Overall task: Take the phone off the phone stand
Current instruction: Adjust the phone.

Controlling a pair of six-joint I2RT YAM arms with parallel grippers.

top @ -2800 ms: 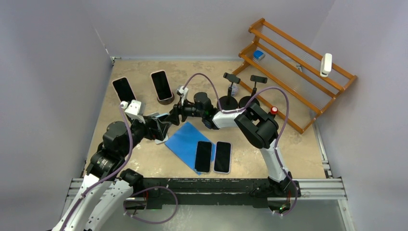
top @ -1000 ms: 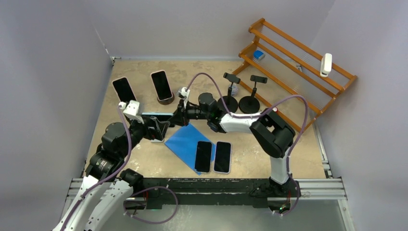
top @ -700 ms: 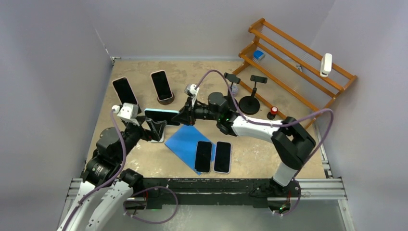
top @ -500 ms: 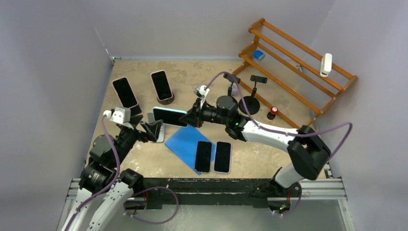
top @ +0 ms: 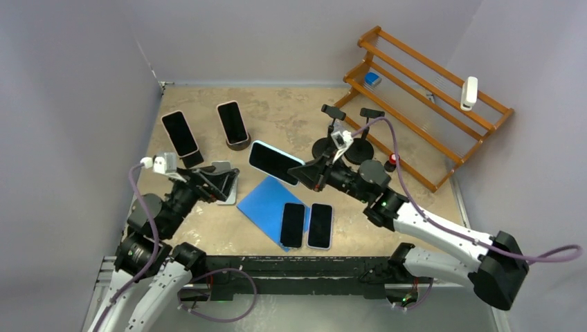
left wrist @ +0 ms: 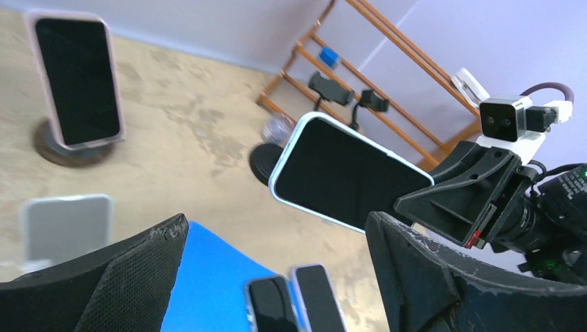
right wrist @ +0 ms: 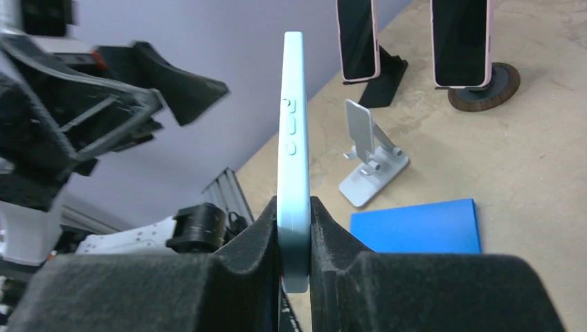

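Note:
A phone in a pale blue case hangs in the air above the table's middle, with my right gripper shut on its right end. The right wrist view shows it edge-on, pinched between both pads. The empty white folding phone stand sits on the table to its left, also seen as the stand and the stand. My left gripper is open above the stand, nothing between its fingers. The held phone floats ahead of it.
A blue mat lies at centre front, with two phones flat at its right end. Two more phones stand propped at the back left. Two black clamp holders and a wooden rack stand at the back right.
My right arm has carried the phone up and rightward, away from the stand. My left arm has risen slightly, and its jaws have spread a little wider.

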